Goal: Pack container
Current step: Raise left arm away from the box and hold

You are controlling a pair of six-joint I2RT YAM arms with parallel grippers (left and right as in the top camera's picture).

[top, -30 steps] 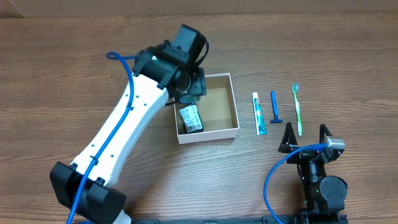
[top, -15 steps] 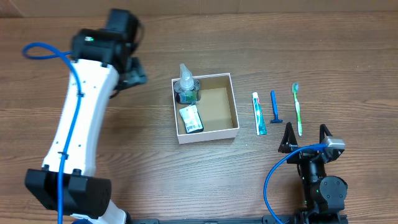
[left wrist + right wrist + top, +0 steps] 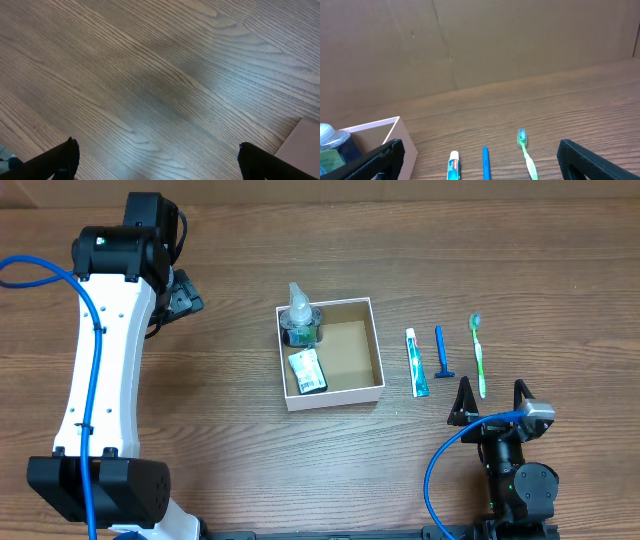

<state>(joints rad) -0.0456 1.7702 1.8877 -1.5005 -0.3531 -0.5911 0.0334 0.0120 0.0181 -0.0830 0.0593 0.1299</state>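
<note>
The container [image 3: 375,350] is a square white-walled box with a brown floor at the table's middle. Inside it stand a clear bottle [image 3: 299,320] with dark liquid at the back left and a small packet [image 3: 307,371] at the front left. To its right lie a toothpaste tube [image 3: 416,363], a blue razor [image 3: 441,352] and a green toothbrush [image 3: 479,356], also in the right wrist view [image 3: 454,166] [image 3: 485,161] [image 3: 526,155]. My left gripper [image 3: 183,292] is open and empty, far left of the box. My right gripper [image 3: 491,395] is open and empty, just in front of the toothbrush.
A brown cardboard wall [image 3: 470,40] stands behind the table's far edge. The left wrist view shows only bare wood [image 3: 160,75] between the fingers. The right arm's gripper and wrist with their blue cable sit at the front right.
My left arm has left the box and swung back to the far left, leaving the bottle standing in the box's back left corner. The right arm has not moved.
</note>
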